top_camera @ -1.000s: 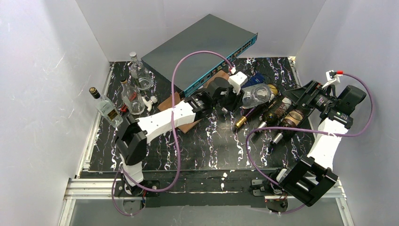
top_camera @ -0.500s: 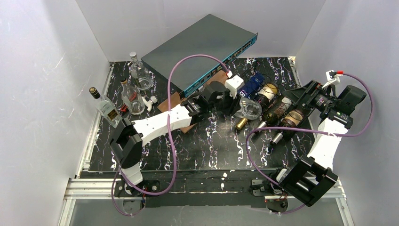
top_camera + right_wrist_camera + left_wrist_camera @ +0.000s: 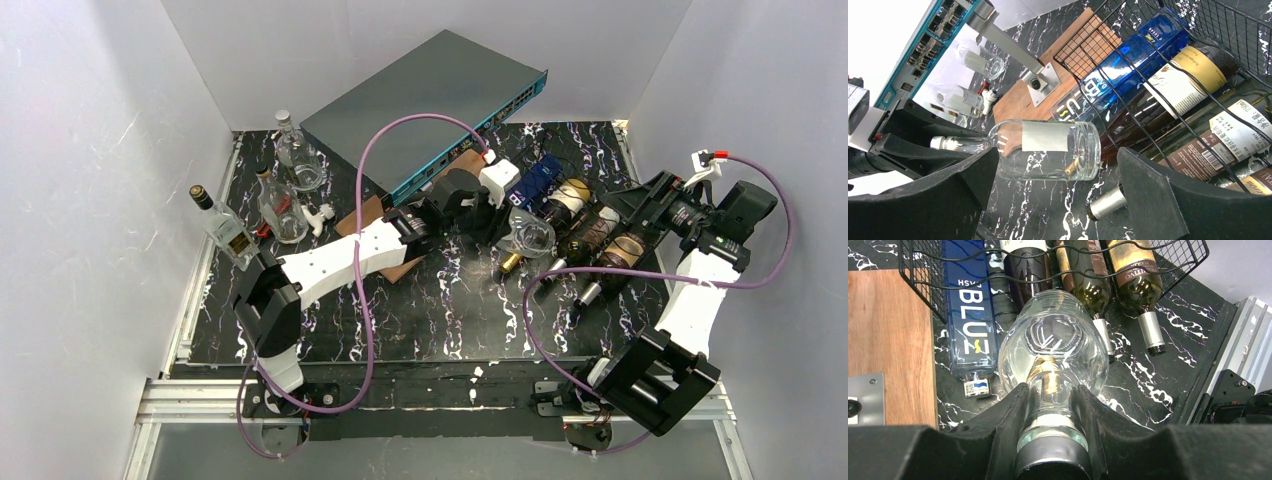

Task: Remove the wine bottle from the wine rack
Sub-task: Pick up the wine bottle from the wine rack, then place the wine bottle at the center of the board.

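Two grippers: left gripper [image 3: 1050, 400] clamps the clear wine bottle [image 3: 1053, 345] by its neck beside the wine rack [image 3: 923, 285]; right gripper [image 3: 1055, 160] stands spread wide, empty.

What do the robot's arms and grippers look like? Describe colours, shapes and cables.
The left arm and right arm have white links with boxy black joints. A purple cable loops along each. The left gripper and right gripper have thick matte-black wedge fingers.

One bottle [image 3: 1053, 347] hangs just outside the wine rack [image 3: 923, 285], others [image 3: 970, 315] inside.
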### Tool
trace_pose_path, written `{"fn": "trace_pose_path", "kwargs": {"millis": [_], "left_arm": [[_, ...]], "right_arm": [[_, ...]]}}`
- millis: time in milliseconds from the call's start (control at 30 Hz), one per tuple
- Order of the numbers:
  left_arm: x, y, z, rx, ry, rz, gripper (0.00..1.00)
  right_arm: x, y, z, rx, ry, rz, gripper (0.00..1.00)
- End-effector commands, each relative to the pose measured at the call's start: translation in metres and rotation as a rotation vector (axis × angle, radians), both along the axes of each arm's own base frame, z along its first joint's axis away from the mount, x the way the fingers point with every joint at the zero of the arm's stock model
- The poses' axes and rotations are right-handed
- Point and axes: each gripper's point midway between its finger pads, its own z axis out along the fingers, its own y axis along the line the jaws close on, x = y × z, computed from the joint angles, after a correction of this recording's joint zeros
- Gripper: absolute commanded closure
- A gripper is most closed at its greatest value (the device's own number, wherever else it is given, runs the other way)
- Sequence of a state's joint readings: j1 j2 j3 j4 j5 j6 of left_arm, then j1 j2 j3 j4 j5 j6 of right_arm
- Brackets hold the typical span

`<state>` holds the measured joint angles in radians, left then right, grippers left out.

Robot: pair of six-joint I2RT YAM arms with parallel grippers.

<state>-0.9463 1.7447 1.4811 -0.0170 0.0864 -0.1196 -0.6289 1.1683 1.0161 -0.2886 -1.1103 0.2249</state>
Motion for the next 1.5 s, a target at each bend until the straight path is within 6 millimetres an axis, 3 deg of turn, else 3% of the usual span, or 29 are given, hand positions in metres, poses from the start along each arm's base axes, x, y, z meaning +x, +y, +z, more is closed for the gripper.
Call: {"fn": "trace_pose_path", "kwargs": {"millis": [0, 500, 1067, 1467], "left_arm": [[-0.003, 0.001, 0.099, -0.189, -0.139, -0.021, 1.0], [-0.027, 0.03, 0.102, -0.117, -0.13, -0.058, 1.0], [-0.059, 0.074, 0.084, 0.05, -0.106, -0.123, 1.0], [-0.088, 0.116, 0.064, 0.183, -0.04, -0.156, 1.0]], "right_arm": [[-0.002, 0.001, -0.001, -0.009, -0.017, 0.014, 0.02], [-0.003, 0.001, -0.002, -0.006, -0.013, 0.015, 0.02], [-0.003, 0.002, -0.004, -0.002, -0.008, 0.015, 0.02], [-0.003, 0.002, -0.005, -0.002, -0.009, 0.018, 0.02]]}}
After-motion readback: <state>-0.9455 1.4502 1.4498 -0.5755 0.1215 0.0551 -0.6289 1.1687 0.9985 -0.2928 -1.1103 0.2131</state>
